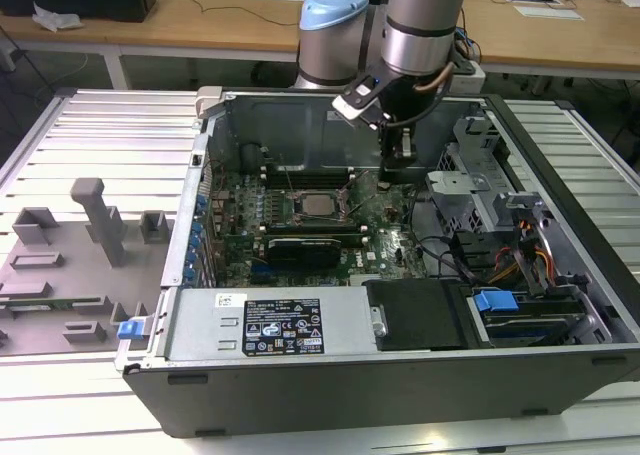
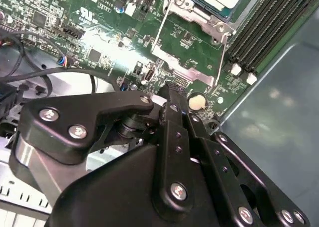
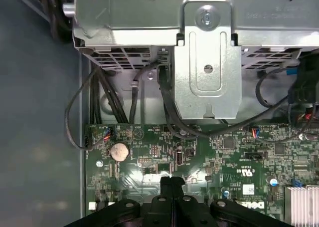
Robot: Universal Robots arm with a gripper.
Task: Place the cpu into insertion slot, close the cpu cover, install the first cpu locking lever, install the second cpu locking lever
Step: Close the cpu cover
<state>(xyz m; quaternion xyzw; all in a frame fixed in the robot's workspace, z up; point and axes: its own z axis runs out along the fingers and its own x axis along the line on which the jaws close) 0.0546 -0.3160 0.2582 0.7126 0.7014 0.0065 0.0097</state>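
The fingers (image 3: 172, 183) are pressed together tip to tip with nothing between them, hanging just above the green board (image 3: 224, 157) near a coin battery (image 3: 119, 151) and touching no part that I can make out. In the exterior view they stand a little to the exterior view's right of the chip (image 1: 320, 205), inside the open computer case (image 1: 350, 400). The chip lies flat in the socket (image 2: 202, 13) with its dull silver top showing, so the placing step looks done. From the socket's edge on the fingers' side reaches a thin silvery frame that I take for the cover (image 2: 184, 67). It seems to be swung open, with the board showing through its window and a thin wire lever (image 2: 158, 27) along its side. My judgement is that closing the cover is the step in hand. That would call for a gentle push on the frame's free edge with the tips kept together, clear of the chip's top and of the long black memory slots (image 2: 264, 32) beside it. Beyond the board in the first wrist view sit a silvery drive cage (image 3: 207, 62) and black cables (image 3: 102, 102). The case rests on a bench (image 1: 100, 125) of silvery slats, grey holder blocks (image 1: 95, 220) lie on the exterior view's left, and wooden desks (image 1: 200, 20) stand at the far side of the room
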